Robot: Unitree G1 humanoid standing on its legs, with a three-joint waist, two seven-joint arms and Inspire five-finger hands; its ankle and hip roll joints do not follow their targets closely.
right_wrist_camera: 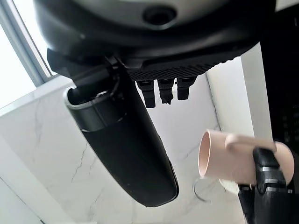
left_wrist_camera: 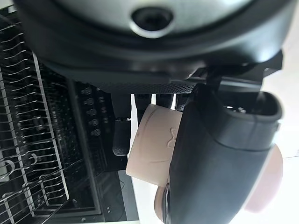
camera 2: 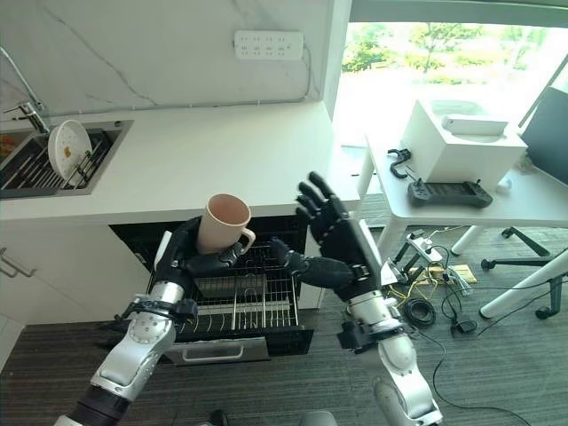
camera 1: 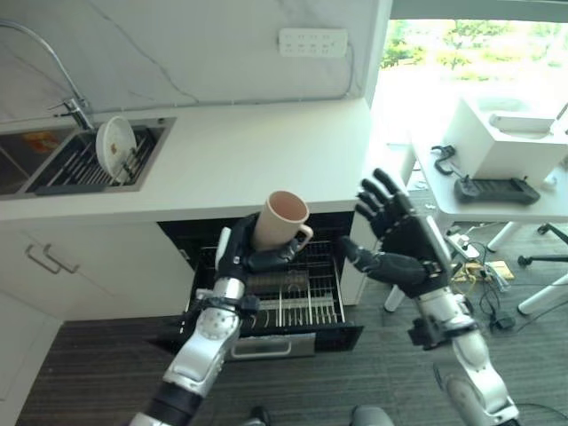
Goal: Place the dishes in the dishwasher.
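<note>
One mug held above the open rack

One white plate (camera 1: 115, 148) stands in the sink rack (camera 1: 84, 164). The left hand (camera 1: 253, 257) clasps the beige mug (camera 1: 280, 220) over the dishwasher rack (camera 1: 293, 302); the right hand (camera 1: 404, 240) hovers alongside, fingers spread.

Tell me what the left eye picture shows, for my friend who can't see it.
The left robot hand holds a pale pink ceramic mug above the open dishwasher's pulled-out wire rack. The right robot hand hovers open beside it.
</note>
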